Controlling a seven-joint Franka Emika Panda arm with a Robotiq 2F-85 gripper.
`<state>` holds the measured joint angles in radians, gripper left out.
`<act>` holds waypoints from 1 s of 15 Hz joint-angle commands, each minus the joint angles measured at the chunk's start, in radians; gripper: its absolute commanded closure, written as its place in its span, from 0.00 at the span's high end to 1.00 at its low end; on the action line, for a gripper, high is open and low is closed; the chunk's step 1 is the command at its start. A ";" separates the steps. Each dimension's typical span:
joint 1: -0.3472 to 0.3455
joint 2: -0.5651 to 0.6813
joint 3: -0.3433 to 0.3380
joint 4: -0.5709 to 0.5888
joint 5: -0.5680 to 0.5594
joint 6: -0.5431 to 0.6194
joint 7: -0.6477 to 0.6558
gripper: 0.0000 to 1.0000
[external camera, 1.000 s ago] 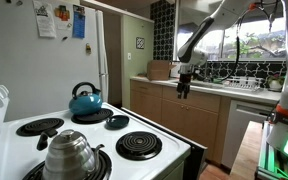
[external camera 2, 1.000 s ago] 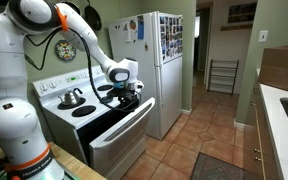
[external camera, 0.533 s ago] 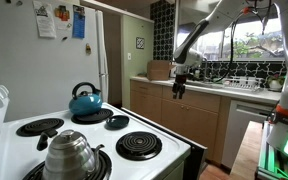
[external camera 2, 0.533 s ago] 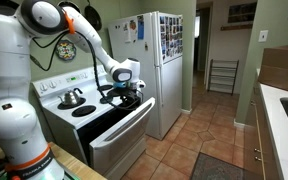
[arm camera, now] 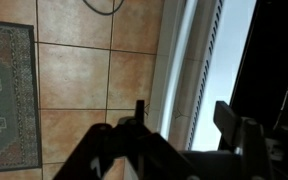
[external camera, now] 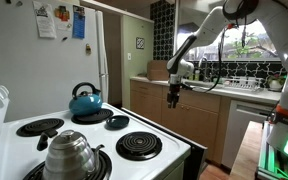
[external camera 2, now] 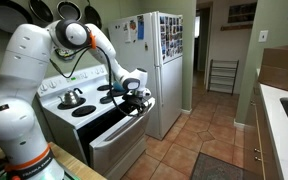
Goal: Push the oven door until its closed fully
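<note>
The white range stands with its oven door ajar, its top leaning out from the front. In the wrist view the door shows from above as a white strip with a handle over the tiled floor. My gripper hangs just in front of the door's top edge, level with the cooktop front; it also shows in an exterior view. In the wrist view the gripper has its two dark fingers spread apart with nothing held between them. I cannot tell whether it touches the door.
A blue kettle and a steel kettle sit on the coil burners. A white refrigerator stands next to the range. Tan wooden cabinets line the far wall. A patterned rug lies on the tiles.
My gripper has come down and closer to the range, from above the cooktop's front corner to the level of the door's top edge. The door looks unchanged.
</note>
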<state>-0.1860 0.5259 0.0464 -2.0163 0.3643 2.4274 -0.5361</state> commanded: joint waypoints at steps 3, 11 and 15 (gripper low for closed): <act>-0.069 0.188 0.059 0.162 0.001 0.010 -0.002 0.26; -0.061 0.395 0.084 0.349 -0.030 0.020 0.056 0.00; -0.047 0.482 0.092 0.443 -0.047 0.030 0.092 0.00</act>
<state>-0.2328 0.9271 0.1261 -1.6608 0.3521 2.4458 -0.4897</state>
